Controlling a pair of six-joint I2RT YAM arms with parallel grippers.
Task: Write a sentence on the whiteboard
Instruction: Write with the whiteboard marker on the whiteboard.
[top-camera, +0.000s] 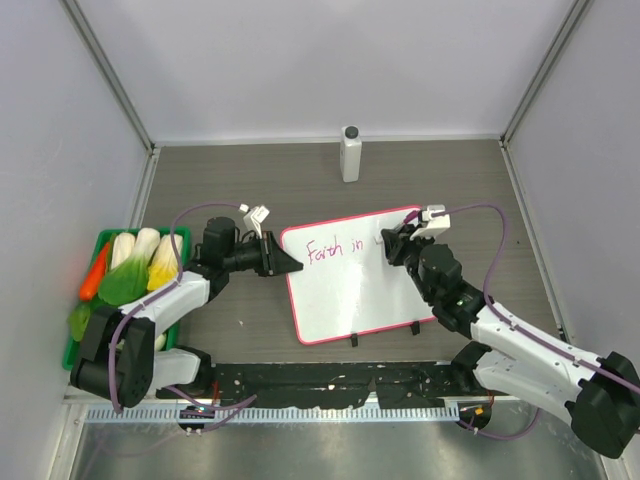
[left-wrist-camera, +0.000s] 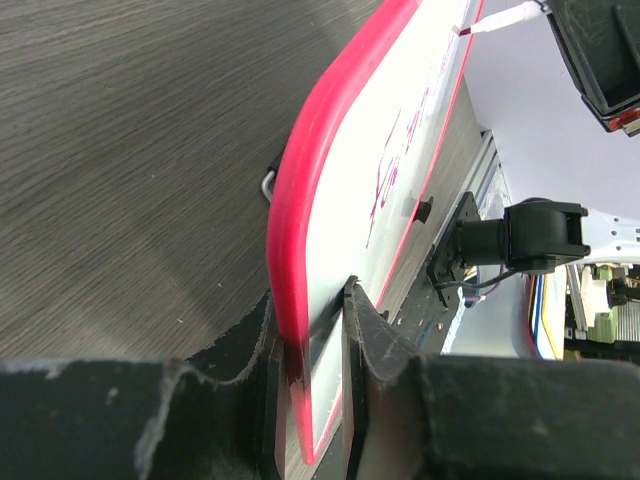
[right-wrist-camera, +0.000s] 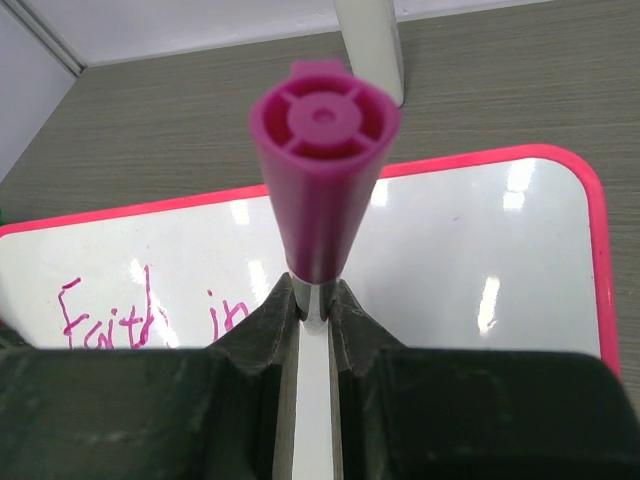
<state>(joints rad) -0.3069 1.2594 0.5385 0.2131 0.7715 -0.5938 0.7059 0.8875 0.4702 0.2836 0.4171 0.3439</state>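
The whiteboard (top-camera: 360, 295), white with a pink-red frame, stands tilted on the table between both arms. Pink handwriting reading "Faith in" (top-camera: 325, 250) runs along its upper left, the sentence as far as it shows. My left gripper (top-camera: 283, 262) is shut on the board's left edge; in the left wrist view its fingers (left-wrist-camera: 375, 330) pinch the red frame (left-wrist-camera: 320, 140). My right gripper (top-camera: 392, 243) hovers over the board's upper right, shut on a marker. In the right wrist view the marker's magenta end (right-wrist-camera: 322, 180) points at the camera above the jaws (right-wrist-camera: 316, 300). Its tip touches the board (left-wrist-camera: 462, 31).
A white bottle (top-camera: 351, 153) stands at the back, beyond the board. A green tray (top-camera: 105, 233) of toy vegetables (top-camera: 140, 260) sits at the left by the left arm. Two black clip feet (top-camera: 353, 340) stick out from the board's near edge. Grey walls enclose the table.
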